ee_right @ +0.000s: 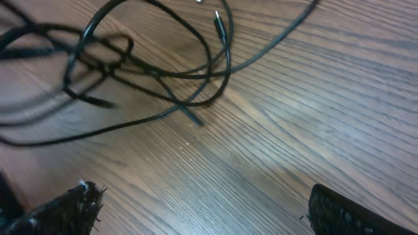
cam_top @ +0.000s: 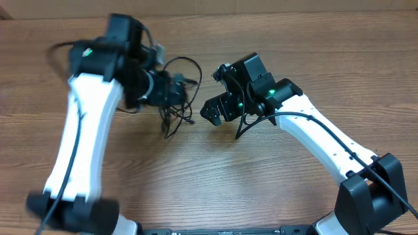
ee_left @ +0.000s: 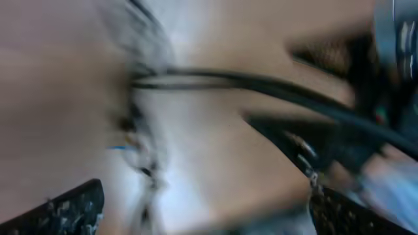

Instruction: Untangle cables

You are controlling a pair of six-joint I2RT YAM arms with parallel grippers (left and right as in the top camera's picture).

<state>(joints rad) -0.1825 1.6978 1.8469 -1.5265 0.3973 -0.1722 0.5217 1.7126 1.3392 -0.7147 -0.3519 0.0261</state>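
The cables [cam_top: 177,91] are black against the counter [cam_top: 313,39], which is warm brown wood with fine darker grain lines. The left arm [cam_top: 81,130] and the right arm [cam_top: 320,140] have white links with black joints, and a small green light [cam_top: 269,93] glows on the right arm. The fingers [ee_right: 62,212] of the right pincer [ee_right: 208,210] are black with a rough, speckled surface.

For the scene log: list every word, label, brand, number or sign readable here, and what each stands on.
No readable text anywhere. The black cables, wooden table, left arm and right arm show no print. The green lights on the right arm are lamps, not signs. The left wrist view is too blurred to read.
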